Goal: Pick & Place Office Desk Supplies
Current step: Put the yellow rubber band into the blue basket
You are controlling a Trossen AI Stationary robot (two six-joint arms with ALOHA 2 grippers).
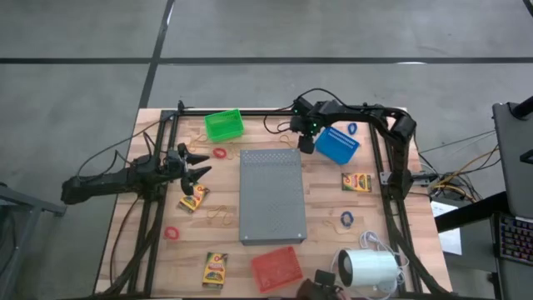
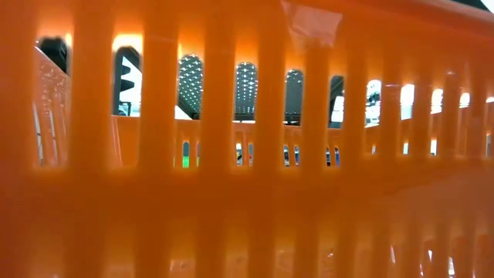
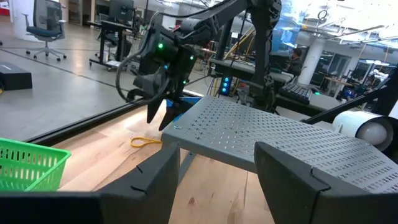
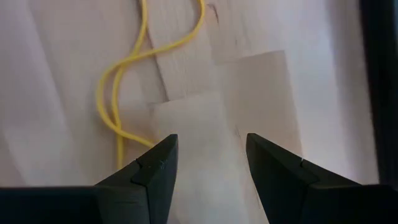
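a: where are the jaws?

b: the right gripper (image 1: 305,147) hangs at the far edge of the grey perforated slab (image 1: 272,195), jaws released and empty, right over a thin yellow rubber band (image 4: 124,74) lying on the wooden surface (image 1: 366,204). the left gripper (image 1: 200,164) sits left of the slab, jaws spread, holding nothing.

a: and the supplies?

b: a flat yellow crayon box (image 1: 193,198) lies just beside the left gripper, a small red rubber ring (image 1: 220,153) nearby. another crayon box (image 1: 356,182) is right of the slab, below the blue plastic basket (image 1: 337,143).
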